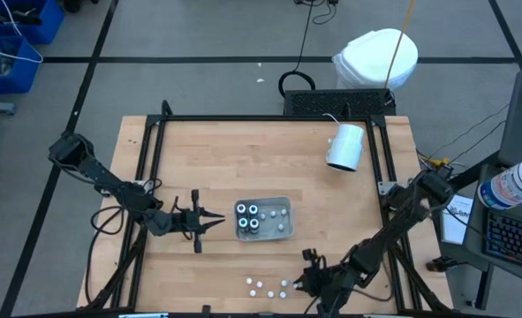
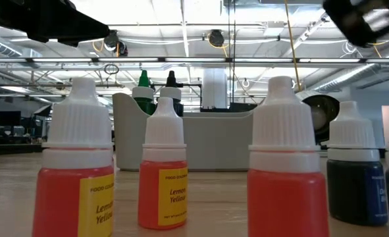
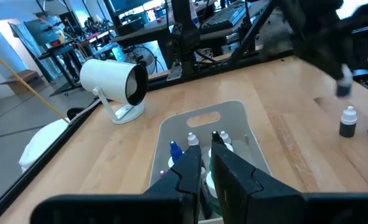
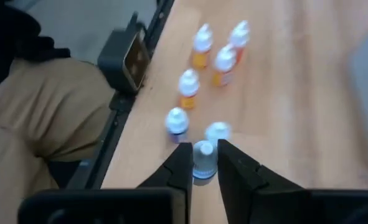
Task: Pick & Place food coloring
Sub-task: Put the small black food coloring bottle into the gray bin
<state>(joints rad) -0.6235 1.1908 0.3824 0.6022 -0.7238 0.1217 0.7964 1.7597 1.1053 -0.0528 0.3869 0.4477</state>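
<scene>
I am watching the right gripper (image 4: 203,163) at the near edge of the table (image 1: 208,150), its fingers clenching around a white-capped food coloring bottle (image 4: 203,158). More loose bottles (image 1: 265,285) are standing just beside it on the wood. In the low view I am reading "Lemon Yellow" on the yellow label of an orange-filled bottle (image 2: 162,172); a dark one (image 2: 353,168) is standing further right. The left gripper (image 1: 209,222) is waiting just beside the grey tray (image 1: 283,231), fingers pinched together on nothing. The tray is holding eight bottles (image 1: 249,217).
</scene>
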